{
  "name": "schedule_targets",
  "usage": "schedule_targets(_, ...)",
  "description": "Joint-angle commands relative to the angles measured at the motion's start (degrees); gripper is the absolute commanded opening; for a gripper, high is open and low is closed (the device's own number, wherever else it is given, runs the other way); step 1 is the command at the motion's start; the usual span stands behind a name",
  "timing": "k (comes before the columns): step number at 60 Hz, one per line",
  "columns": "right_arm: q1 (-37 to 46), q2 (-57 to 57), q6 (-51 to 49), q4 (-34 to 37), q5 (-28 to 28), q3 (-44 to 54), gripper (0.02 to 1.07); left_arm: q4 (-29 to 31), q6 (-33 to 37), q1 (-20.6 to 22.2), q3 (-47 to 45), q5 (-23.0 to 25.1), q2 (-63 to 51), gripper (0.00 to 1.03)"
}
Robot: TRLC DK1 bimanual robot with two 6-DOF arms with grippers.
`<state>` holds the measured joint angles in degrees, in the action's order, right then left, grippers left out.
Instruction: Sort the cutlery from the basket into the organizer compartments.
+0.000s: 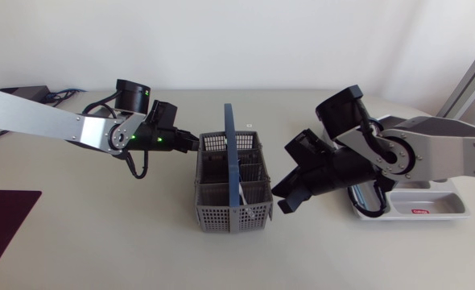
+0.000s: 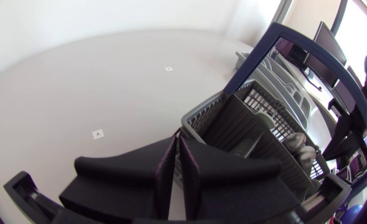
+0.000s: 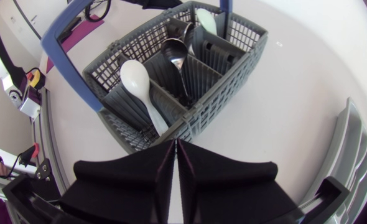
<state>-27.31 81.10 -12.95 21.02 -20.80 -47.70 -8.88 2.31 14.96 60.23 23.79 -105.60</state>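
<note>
The grey mesh basket with a blue handle stands mid-table. A white spoon, a metal spoon and another white utensil stand in its compartments. My left gripper is at the basket's far left corner, shut on the rim, which runs in between its fingertips. My right gripper is low beside the basket's right wall. In the right wrist view it is shut, its tips against the outer wall, with nothing seen between them. The organizer lies at the far right.
A dark red mat lies at the table's front left corner. Small white markers are stuck on the tabletop behind the basket. My right arm's links hang over the organizer's left part.
</note>
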Motion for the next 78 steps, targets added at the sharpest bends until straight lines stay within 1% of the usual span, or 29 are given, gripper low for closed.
schedule_targets(1, -2.5, -1.0, 2.2, 0.6, -0.4, 1.9, 0.12, 0.4, -1.9, 1.5, 3.0, 1.4, -1.4, 0.08)
schedule_targets(7, -5.4, -1.5, 3.8, 0.8, -0.1, 2.4, 0.12, 1.0, -2.1, 3.3, 5.3, 1.4, -2.9, 0.08)
schedule_targets(16, -7.0, -3.7, 4.8, 2.5, 0.8, 1.8, 0.12, 2.7, -2.1, 5.1, 8.7, 1.4, -4.5, 0.08)
schedule_targets(19, -6.8, -5.1, 4.9, 3.1, 1.3, 1.6, 0.12, 3.1, -2.1, 4.9, 8.8, 1.4, -4.1, 0.08)
schedule_targets(24, -4.3, -7.5, 4.2, 4.4, 1.4, 1.1, 0.12, 3.9, -0.7, 3.3, 7.9, 1.4, -1.8, 0.08)
schedule_targets(29, 1.1, -8.6, 2.8, 4.7, 1.3, -0.1, 0.12, 5.2, 2.4, 0.6, 3.8, 1.4, 4.5, 0.08)
schedule_targets(34, 5.7, -6.7, 1.8, 3.6, 1.1, -2.0, 0.12, 5.5, 5.4, -0.9, -1.6, 1.4, 11.7, 0.08)
schedule_targets(43, 12.8, 2.3, 2.6, -2.0, 0.7, -6.9, 0.12, 8.5, 13.7, -0.7, -14.5, 1.3, 27.8, 0.08)
schedule_targets(51, 16.1, 10.7, 5.0, -6.1, -0.5, -11.6, 0.12, 12.8, 18.9, 1.0, -22.3, 1.3, 38.5, 0.08)
schedule_targets(59, 17.3, 17.1, 6.8, -7.4, -2.0, -16.4, 0.12, 17.4, 21.2, 4.4, -25.8, 1.3, 44.3, 0.08)
schedule_targets(65, 17.6, 20.0, 7.4, -7.5, -2.8, -19.3, 0.12, 19.8, 22.0, 7.1, -26.9, 1.3, 46.2, 0.08)
schedule_targets(73, 18.2, 24.0, 8.6, -6.7, -5.2, -23.9, 0.12, 20.8, 22.6, 11.3, -29.3, 1.4, 46.5, 0.08)
schedule_targets(78, 18.1, 26.0, 9.3, -5.6, -5.9, -26.4, 0.12, 21.2, 23.0, 12.3, -30.3, 1.4, 46.1, 0.08)
